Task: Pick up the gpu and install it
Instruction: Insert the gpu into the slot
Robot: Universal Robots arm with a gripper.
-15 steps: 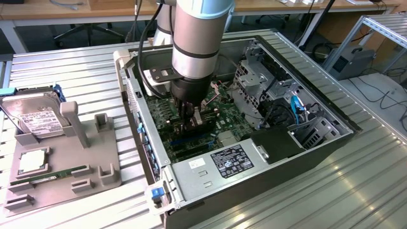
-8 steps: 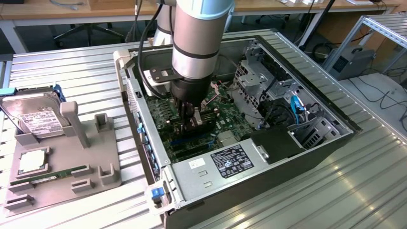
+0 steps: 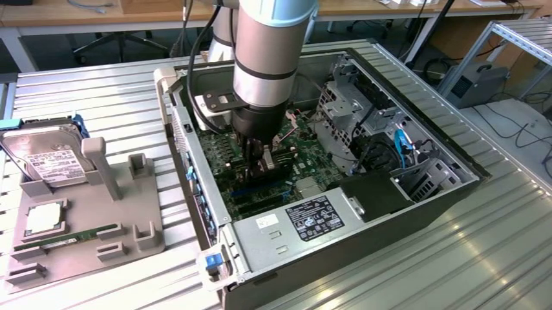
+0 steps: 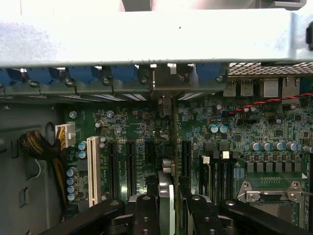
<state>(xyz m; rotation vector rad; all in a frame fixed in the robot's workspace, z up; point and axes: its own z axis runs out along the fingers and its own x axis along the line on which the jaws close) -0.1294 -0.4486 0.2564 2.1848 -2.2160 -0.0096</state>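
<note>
While the ribbed metal tabletop (image 3: 483,252) spreads wide and bare around everything, the open computer case (image 3: 431,200) lies on its side at the middle, its walls boxing in the work space. Inside, the green motherboard (image 4: 234,127) fills the floor of the case, with drive cages crowding the exterior view's right and the power supply (image 3: 302,223) sitting along the near wall, so the free room is a narrow well over the expansion slots. At the exterior view's left, well apart from the case, a grey parts holder (image 3: 95,245) carries a silver hard drive (image 3: 48,158) standing in its rack, with a processor (image 3: 43,219) and a green memory stick (image 3: 69,237) lying lower down.

The arm (image 3: 267,58) comes straight down from above, its grey column near vertical, wrist plunged inside the case just beside the rear wall. In the wrist view, the end effector (image 4: 168,208) is closed to a narrow gap on the gpu (image 4: 166,188), the black fingers (image 4: 146,215) pressing either face of the thin card, which is held edge-on. The card stands upright over the motherboard, lined up between the black expansion slots (image 4: 131,169), its far end reaching toward the rear bracket openings (image 4: 164,81) in the case wall. A white slot (image 4: 93,171) lies off to one side. Whether the card's edge is seated in a slot, I cannot tell.
</note>
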